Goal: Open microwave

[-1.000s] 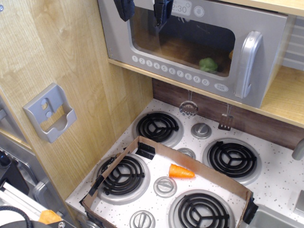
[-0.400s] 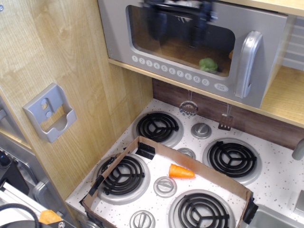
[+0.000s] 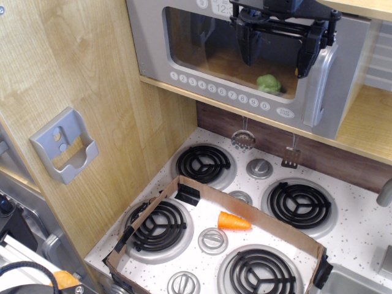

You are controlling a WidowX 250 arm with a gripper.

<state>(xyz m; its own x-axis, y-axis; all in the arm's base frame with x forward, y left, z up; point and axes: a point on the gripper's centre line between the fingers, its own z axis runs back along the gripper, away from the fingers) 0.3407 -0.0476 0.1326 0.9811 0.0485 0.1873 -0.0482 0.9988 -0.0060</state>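
While microwave (image 3: 245, 67) shut, carrot (image 3: 233, 221) lies on stovetop (image 3: 361, 229).

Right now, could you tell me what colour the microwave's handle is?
Silver, on the microwave handle; the observation.image view shows it.

We see the microwave (image 3: 245, 61) far, above the stove (image 3: 257, 202); a carrot (image 3: 233, 221) lies in the cardboard tray (image 3: 184, 187) on it; a bracket (image 3: 64, 153) sits left.

Digits 1 to 0 on the microwave (image 3: 184, 58) button row (image 3: 219, 91); clock display and oval badge unreadable.
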